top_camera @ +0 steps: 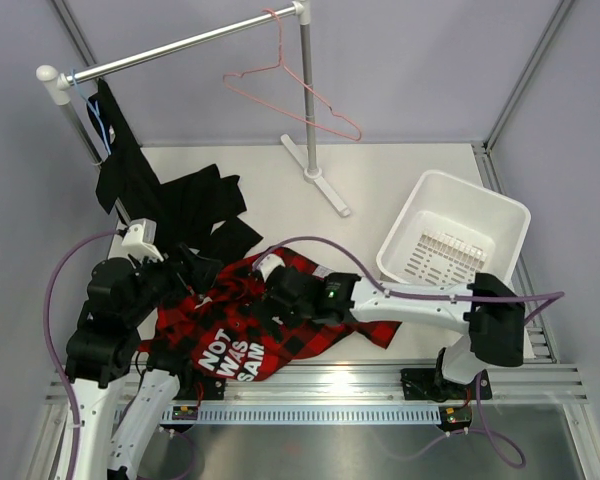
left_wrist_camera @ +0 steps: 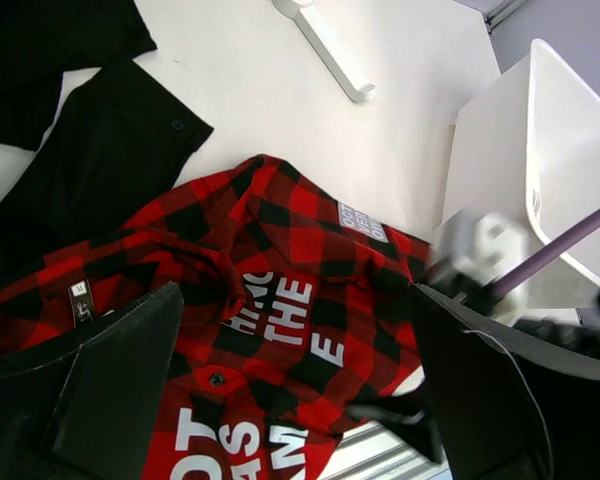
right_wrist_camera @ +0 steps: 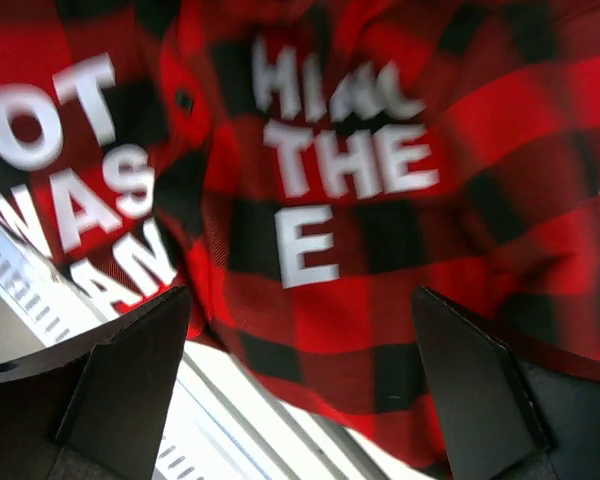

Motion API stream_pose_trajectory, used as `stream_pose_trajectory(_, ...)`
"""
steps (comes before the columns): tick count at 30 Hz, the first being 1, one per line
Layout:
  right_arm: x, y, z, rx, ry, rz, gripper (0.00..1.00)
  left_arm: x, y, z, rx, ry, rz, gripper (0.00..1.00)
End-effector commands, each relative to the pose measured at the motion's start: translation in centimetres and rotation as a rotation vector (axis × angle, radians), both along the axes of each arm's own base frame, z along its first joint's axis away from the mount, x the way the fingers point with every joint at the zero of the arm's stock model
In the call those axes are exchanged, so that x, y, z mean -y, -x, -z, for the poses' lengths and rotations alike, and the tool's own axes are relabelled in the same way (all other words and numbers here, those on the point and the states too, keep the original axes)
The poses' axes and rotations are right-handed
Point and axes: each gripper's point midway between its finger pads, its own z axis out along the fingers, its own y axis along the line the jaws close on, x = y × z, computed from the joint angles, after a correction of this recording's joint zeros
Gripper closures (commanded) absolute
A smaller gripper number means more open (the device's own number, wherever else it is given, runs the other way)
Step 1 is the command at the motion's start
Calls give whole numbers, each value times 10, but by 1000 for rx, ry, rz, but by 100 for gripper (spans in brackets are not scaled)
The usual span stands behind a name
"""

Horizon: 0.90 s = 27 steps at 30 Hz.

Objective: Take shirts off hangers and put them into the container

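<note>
White table (top_camera: pixel 400 180), plaid shirt (top_camera: pixel 292 342) flat, long axis seemingly left-right

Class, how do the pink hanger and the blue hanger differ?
The pink hanger hangs bare; the blue hanger carries the black shirt. The pink hanger is near the right end of the rail, the blue hanger at its left end. Both are thin wire, hooked on the rail.
</note>
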Motion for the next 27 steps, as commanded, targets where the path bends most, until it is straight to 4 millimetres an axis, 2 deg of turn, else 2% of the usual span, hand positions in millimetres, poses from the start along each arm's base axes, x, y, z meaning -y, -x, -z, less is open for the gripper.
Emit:
stream_pose_trajectory(1, -26, 25, 0, -31, -61, -42, 1, 3, -1, -17, 62, 19, 17, 1)
stream_pose_trajectory(5, -33, 34, 21, -49, -36, -47, 1, 5, 1, -16, 61, 16, 28, 1)
stream_pose_trajectory(7, -33, 35, 38, -60, -11, -38, 1, 5, 1, -15, 60, 15, 32, 1)
stream_pose_trajectory(14, -24, 19, 94, -16, 95, 59, 1, 8, 4, -16, 69, 18, 55, 1)
stream_pose_trajectory(21, -14, 3, 130, 37, 200, 166, 0, 9, 5, -13, 72, 15, 68, 1)
stream_pose_trajectory(24, -6, -5, 137, 81, 242, 223, 11, 10, 6, -14, 76, 16, 71, 1)
stream_pose_trajectory(25, -6, -7, 136, 97, 238, 242, 32, 9, 6, -13, 76, 14, 68, 1)
stream_pose_trajectory(27, -4, -9, 133, 110, 231, 267, 56, 10, 6, -14, 78, 20, 70, 1)
